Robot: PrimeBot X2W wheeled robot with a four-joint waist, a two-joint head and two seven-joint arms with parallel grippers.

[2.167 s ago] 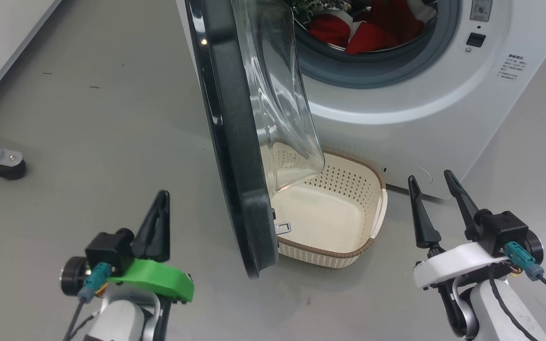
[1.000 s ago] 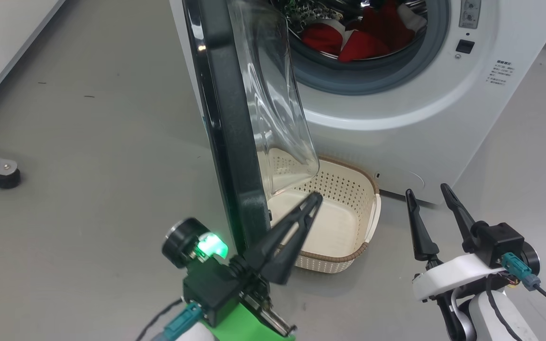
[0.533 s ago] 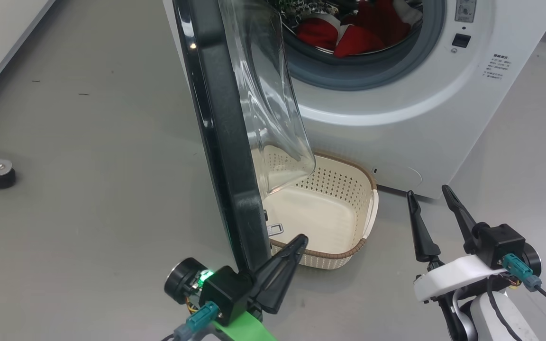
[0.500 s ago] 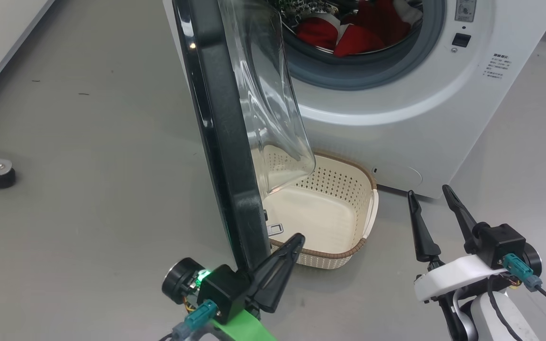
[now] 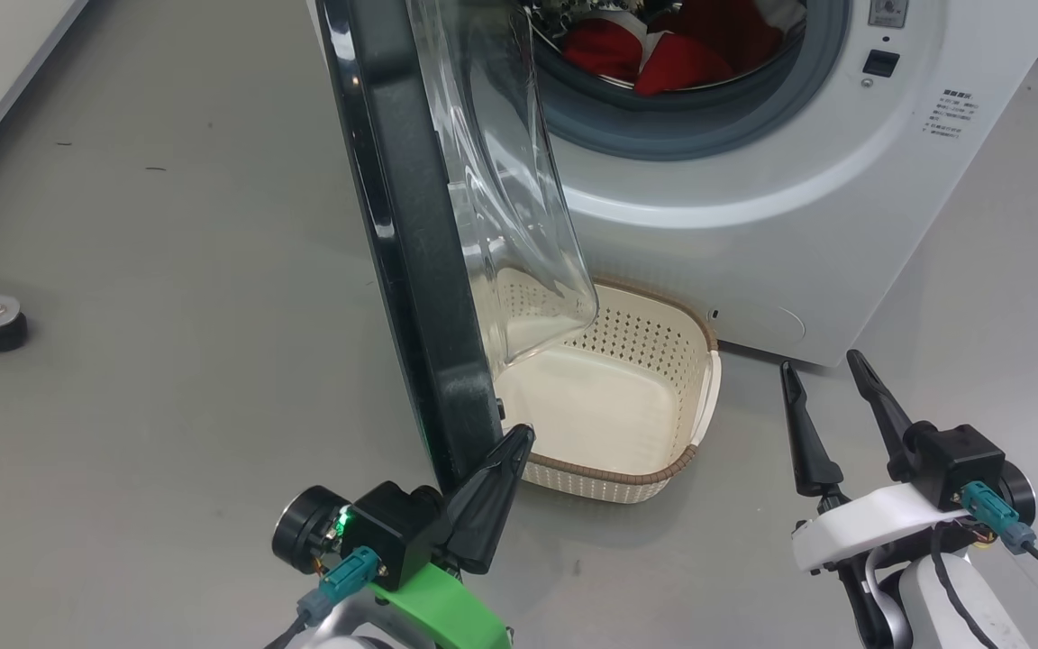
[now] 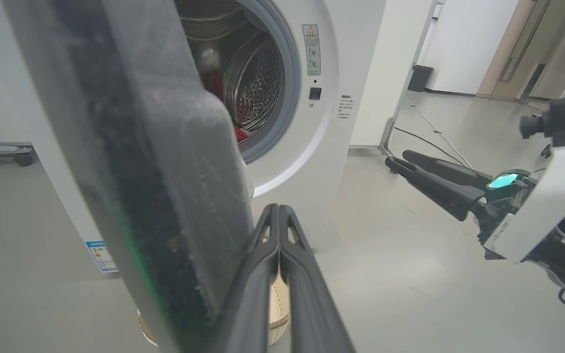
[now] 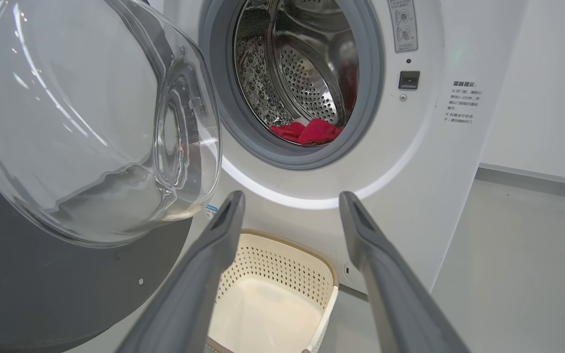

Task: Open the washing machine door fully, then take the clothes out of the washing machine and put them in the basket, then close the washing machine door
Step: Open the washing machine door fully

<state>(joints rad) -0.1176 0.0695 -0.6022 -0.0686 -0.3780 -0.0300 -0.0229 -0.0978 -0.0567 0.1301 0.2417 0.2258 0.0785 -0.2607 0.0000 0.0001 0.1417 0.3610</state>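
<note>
Red clothes lie low in the drum of the washing machine, behind its grey gasket. The washing machine door stands open, jutting from the machine's front, with its glass bowl facing the opening. The basket sits on the floor just before the machine's front, below the opening and partly behind the door's glass. The left claw has its fingers pressed together, tips at the door's lower edge farthest from the machine; whether they touch it cannot be told. The right claw, fingers spread apart, hovers near the machine's lower front corner on the robot's right.
</note>
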